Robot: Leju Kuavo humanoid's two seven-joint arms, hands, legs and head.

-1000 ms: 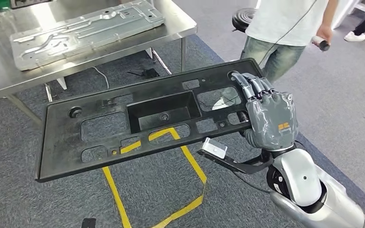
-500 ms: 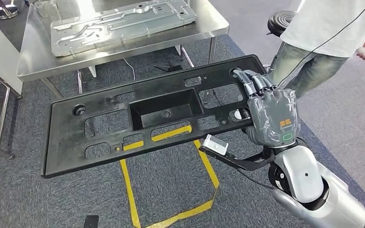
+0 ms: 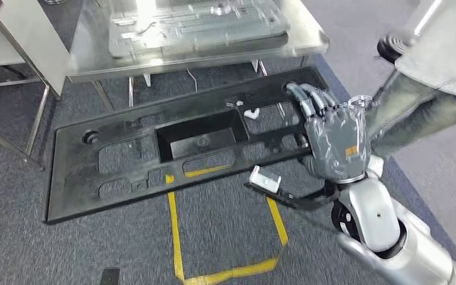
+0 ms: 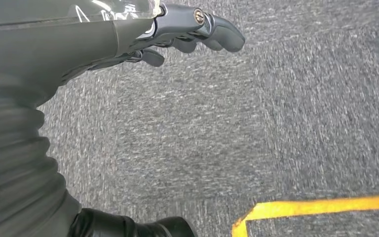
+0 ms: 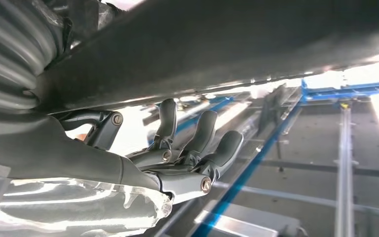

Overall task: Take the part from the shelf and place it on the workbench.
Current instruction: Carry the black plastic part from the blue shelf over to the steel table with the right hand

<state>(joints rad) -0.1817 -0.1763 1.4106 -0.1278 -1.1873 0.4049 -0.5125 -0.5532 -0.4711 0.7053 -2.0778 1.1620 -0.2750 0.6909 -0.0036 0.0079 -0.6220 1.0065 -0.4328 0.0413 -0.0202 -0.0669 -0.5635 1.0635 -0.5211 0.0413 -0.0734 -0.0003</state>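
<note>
The part [image 3: 74,172] is a long black plastic panel with several cut-outs and a sunken middle tray. My right hand [image 3: 334,142] grips its right end and holds it nearly flat above the carpet, just in front of the steel workbench [image 3: 89,56]. In the right wrist view the panel's dark underside [image 5: 227,44] spans the picture, with my fingers [image 5: 197,143] curled beneath it. My left hand [image 4: 190,29] hangs over grey carpet with its fingers loosely apart, holding nothing.
A ribbed grey metal plate [image 3: 196,24] lies on the workbench. A person [image 3: 430,89] stands close at the right. Yellow floor tape [image 3: 175,237] runs under the panel. Another metal frame [image 3: 18,41] stands at the left.
The whole picture has shifted as the camera moved: the workbench now sits further right. The panel stays in my right hand, now close to the bench's front edge.
</note>
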